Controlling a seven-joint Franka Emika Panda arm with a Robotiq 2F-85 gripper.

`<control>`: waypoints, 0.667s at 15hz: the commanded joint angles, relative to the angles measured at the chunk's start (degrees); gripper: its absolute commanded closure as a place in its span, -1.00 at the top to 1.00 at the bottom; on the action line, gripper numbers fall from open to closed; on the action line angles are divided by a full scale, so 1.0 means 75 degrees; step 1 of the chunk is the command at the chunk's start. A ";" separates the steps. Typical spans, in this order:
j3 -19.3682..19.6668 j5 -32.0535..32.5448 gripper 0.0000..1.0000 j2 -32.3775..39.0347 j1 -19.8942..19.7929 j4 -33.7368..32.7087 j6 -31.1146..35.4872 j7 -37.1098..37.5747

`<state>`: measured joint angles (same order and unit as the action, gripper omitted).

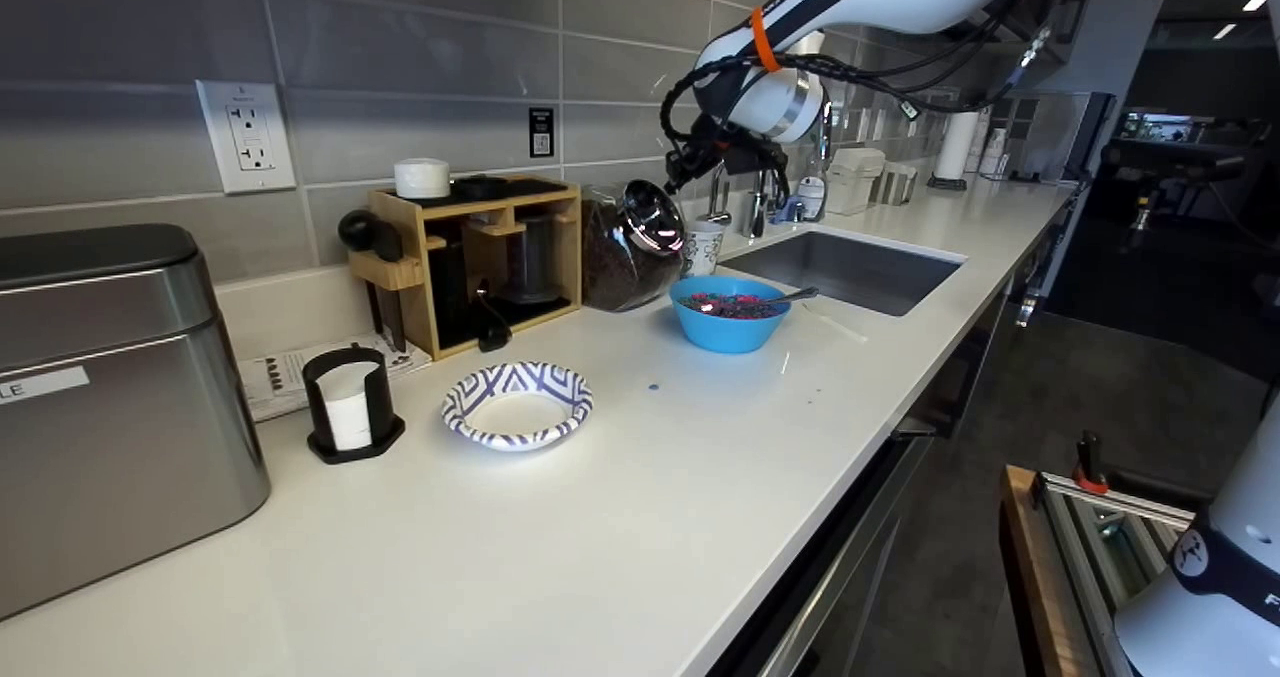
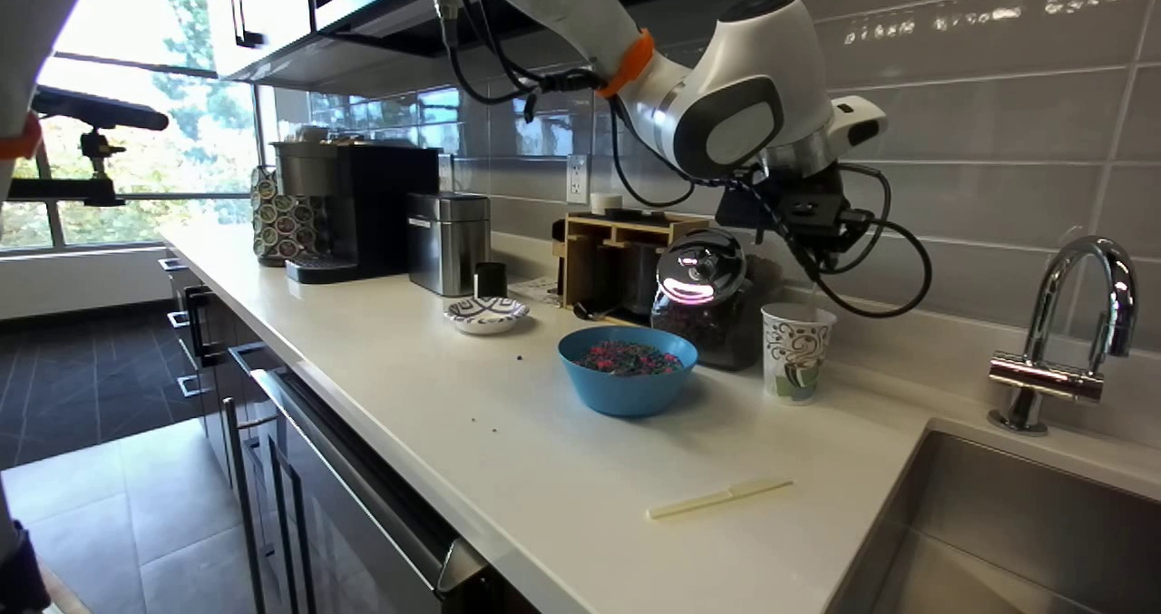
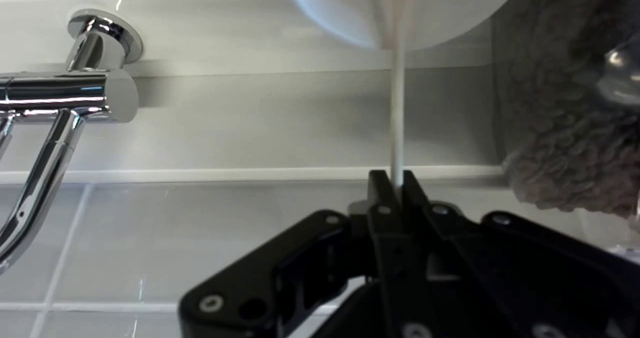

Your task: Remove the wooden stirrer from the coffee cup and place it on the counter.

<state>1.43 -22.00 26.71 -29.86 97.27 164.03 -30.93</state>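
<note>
Under the tiled wall, the long off-white surface has a straight front edge, and a wide stretch of free room lies between that edge and the paper bowl. Toward the wall things stand closer: the coffee cup is upright between the glass jar and the tap, nearer the jar. A pale knife lies flat between the blue bowl and the edge of the sink.

The end effector is clenched nearly together, its two fingertips pinching the thin wooden stirrer. They are above the cup and apart from its rim. The stirrer runs down from the grip, its lower part within the outline of the cup's mouth in the wrist view; that part is blurred, and whether it touches the inner wall I cannot tell.

On this stretch I count one coffee cup, one jar, one knife and two bowls, the blue one holding coloured bits and one spoon; in the grip, one stirrer.
</note>
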 commanded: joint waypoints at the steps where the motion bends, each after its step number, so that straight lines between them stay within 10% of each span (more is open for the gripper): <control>1: -0.0298 -0.0270 -0.99 -0.0255 -0.0263 0.0183 0.0306 -0.0373; 10: -0.0405 -0.0675 -0.99 -0.1158 -0.0375 0.0545 0.0484 -0.0100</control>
<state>-0.32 -24.33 21.97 -31.77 97.86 166.39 -31.53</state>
